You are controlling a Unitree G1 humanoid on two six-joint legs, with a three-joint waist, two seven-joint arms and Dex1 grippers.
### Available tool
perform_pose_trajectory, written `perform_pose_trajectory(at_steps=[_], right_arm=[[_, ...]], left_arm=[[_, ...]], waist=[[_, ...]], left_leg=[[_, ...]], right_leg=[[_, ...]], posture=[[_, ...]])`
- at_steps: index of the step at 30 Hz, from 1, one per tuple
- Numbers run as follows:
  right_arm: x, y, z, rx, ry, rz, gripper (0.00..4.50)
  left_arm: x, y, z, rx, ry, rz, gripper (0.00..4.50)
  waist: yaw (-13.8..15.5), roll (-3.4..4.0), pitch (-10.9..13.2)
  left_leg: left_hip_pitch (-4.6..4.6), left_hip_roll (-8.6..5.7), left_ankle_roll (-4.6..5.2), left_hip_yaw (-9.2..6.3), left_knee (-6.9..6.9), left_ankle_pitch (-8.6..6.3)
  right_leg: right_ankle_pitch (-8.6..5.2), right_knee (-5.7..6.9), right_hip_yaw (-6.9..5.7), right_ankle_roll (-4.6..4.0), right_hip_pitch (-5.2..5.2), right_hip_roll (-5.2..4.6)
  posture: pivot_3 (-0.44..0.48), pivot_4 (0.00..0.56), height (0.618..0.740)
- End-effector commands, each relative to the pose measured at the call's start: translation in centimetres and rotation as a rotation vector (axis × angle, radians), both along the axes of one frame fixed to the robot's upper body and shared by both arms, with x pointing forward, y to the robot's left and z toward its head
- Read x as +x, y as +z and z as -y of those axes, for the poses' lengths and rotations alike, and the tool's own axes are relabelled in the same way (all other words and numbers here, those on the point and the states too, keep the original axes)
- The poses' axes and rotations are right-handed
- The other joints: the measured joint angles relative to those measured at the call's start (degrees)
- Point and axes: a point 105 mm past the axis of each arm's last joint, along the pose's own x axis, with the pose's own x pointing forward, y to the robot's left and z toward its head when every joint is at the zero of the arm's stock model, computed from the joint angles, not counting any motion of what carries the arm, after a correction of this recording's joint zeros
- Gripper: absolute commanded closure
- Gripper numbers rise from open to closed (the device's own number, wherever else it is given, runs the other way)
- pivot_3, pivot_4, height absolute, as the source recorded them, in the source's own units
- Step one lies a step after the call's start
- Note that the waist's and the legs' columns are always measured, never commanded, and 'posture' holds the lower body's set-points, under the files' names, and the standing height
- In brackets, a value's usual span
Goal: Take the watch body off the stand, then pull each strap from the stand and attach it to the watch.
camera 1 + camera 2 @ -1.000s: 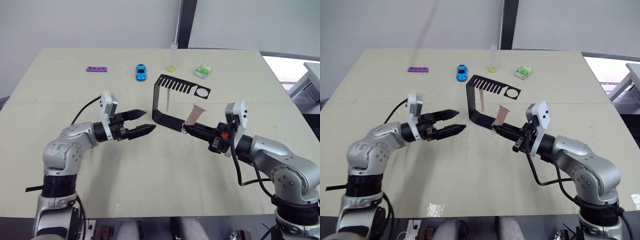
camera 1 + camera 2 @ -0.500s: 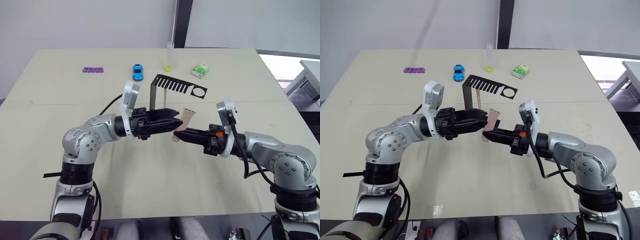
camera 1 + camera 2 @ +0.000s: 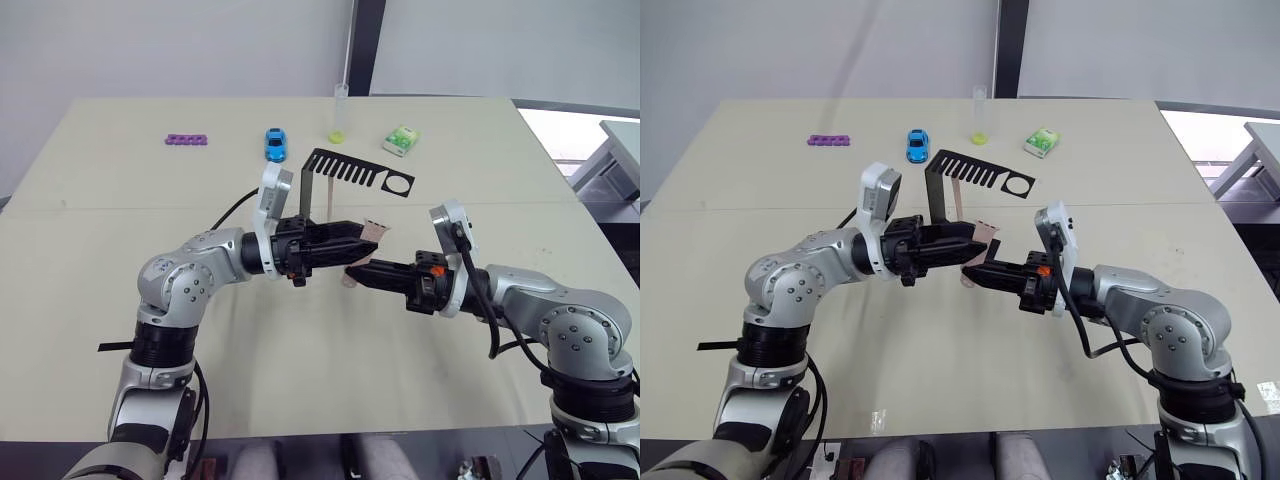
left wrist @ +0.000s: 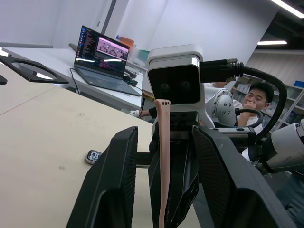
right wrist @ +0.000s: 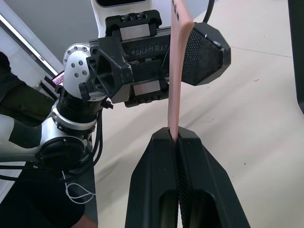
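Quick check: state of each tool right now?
Left tool: open, its fingers on either side of the strap without clamping it.
Right tool: shut on the strap.

I can see only the tip of the lower end of the pink strap: it pokes out below the closed fingers of my right hand. In the left wrist view its bottom runs off the picture's edge. The stand's base and part of its upright are covered by my left hand. A second strap hanging beside the upright shows as a thin sliver. I cannot make out the watch body. The green-and-white box is too small to read.
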Motion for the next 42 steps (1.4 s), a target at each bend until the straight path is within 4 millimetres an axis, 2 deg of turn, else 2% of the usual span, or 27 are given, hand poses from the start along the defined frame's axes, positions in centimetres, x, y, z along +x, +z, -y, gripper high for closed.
perform_pose_trajectory(at_steps=[1,8,11,13,28,30,32,42], right_arm=[[-0.4,0.8,-0.1,0.01,0.018,0.03,4.5],[-0.3,0.7,0.0,0.009,0.015,0.028,4.5],[-0.3,0.8,-0.1,0.01,0.016,0.028,4.5],[-0.2,0.9,-0.1,0.012,0.016,0.029,4.5],[-0.3,1.2,0.1,0.015,0.016,0.034,4.5],[-0.3,1.1,0.1,0.014,0.017,0.034,4.5],[-0.3,1.1,0.0,0.012,0.017,0.034,4.5],[-0.3,1.0,0.1,0.006,0.009,0.033,4.5]], left_arm=[[-0.3,0.6,0.0,-0.011,-0.006,0.027,2.64],[-0.6,0.9,0.0,-0.029,-0.009,0.031,2.64],[-0.7,0.7,0.1,-0.029,-0.011,0.03,3.45],[-0.7,0.8,0.1,-0.036,-0.014,0.027,4.47],[-0.4,0.5,0.2,-0.033,-0.009,-0.005,4.47],[-0.2,0.6,0.2,-0.042,0.003,0.01,3.87],[-0.1,0.7,0.3,-0.039,0.015,0.016,3.07],[0.2,0.6,0.3,-0.038,0.03,0.012,3.07]], waist=[[-0.01,0.0,0.0],[0.0,0.0,0.0],[-0.01,0.0,0.0],[0.0,0.0,0.0],[0.0,0.0,0.0],[0.0,0.0,0.0],[0.01,0.0,0.0],[0.0,0.0,0.0]], left_leg=[[0.0,0.0,0.0,0.0,0.0,0.0],[0.0,0.0,0.0,-0.01,-0.01,0.0],[0.0,0.0,0.0,-0.01,-0.01,0.0],[0.0,0.0,0.0,-0.02,-0.01,0.0],[0.0,0.0,0.0,-0.02,-0.01,0.0],[0.0,0.0,0.0,-0.02,-0.02,0.0],[-0.01,0.0,0.0,-0.02,-0.02,0.0],[-0.01,0.0,0.0,-0.02,-0.02,0.0]], right_leg=[[0.0,0.0,0.0,0.0,0.0,0.0],[0.0,0.0,0.0,0.0,0.0,0.0],[0.0,-0.01,0.0,0.0,0.0,0.0],[0.0,-0.01,0.0,0.0,0.0,0.0],[0.0,-0.03,0.0,0.0,0.0,0.0],[0.0,-0.04,0.0,0.0,0.0,0.0],[0.0,-0.05,0.0,0.0,0.0,0.0],[0.0,-0.06,0.0,0.0,0.0,0.0]], posture=[[0.0,0.15,0.74],[0.0,0.15,0.74],[0.0,0.15,0.74],[0.0,0.15,0.74],[0.0,0.15,0.74],[0.0,0.15,0.74],[0.0,0.15,0.74],[0.0,0.15,0.74]])
